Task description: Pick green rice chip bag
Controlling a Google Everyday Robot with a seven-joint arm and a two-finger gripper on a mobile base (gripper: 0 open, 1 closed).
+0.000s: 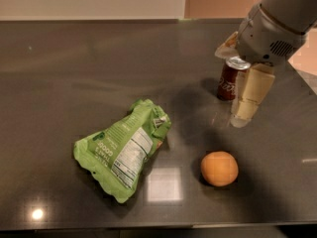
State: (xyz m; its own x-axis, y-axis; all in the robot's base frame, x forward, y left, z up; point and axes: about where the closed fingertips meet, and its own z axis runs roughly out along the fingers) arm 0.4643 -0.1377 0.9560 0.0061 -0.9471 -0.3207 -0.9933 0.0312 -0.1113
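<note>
You see the green rice chip bag (124, 155) lying flat on the dark table (74, 73), left of centre and toward the near edge. It is crinkled. Its white label panel faces up, its wide end points near-left, and its narrow, pinched end points far-right. Nothing touches it. The claw (232, 83) hangs at the far right of the scene, well apart from the bag, below the grey wrist housing (270, 33) that comes in from the top right corner. Its two pale fingers (252, 90) stand apart and grip nothing. One long finger points down toward the table, and the other shows only as a short piece poking out to the left of the housing. A dark red soda can (227, 89) stands upright between them from your view. The long finger overlaps the can's right edge, and the housing covers part of its top. You cannot tell whether the claw touches the can or sits in front of it. An orange (219, 168) rests on the table nearer to you than the can. It is to the right of the bag, with bare table between the two.
</note>
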